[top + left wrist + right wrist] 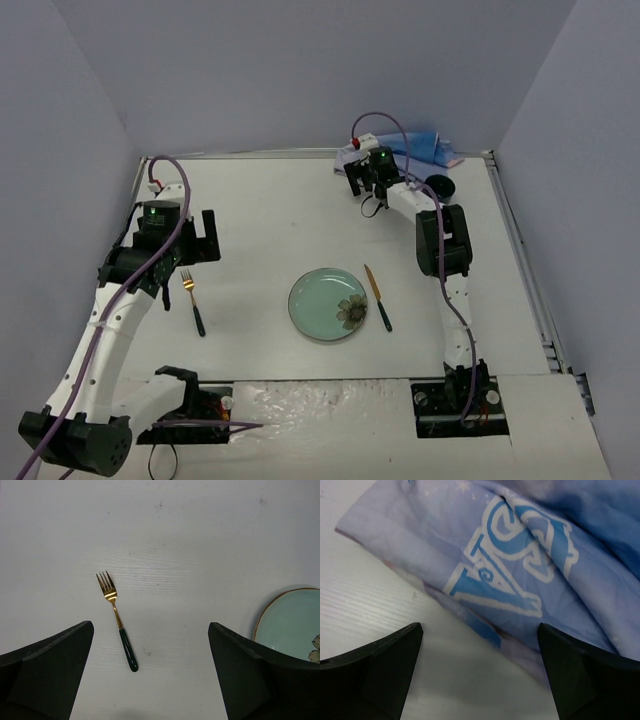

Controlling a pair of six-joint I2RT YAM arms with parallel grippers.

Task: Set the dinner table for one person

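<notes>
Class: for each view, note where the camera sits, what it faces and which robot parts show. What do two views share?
Top external: above and behind the robot, looking down on the table; both arms show.
Left wrist: on the left arm, facing down at fork and plate rim; open left jaws show.
Right wrist: on the right arm, facing down at the cloth; open right jaws show.
Shared: fork and plate, in top and left wrist.

Illumination is even and diffuse, apparently from overhead; no glare noted. The dinner table (260,210) renders bright white, its fine grain sharp in the left wrist view but blurred in the right. Shadows are short and soft, as beside the fork (117,622). The left gripper (151,627) and right gripper (480,626) appear dark, underexposed and soft-edged. The cloth (520,555) blurs toward its upper-right folds.
</notes>
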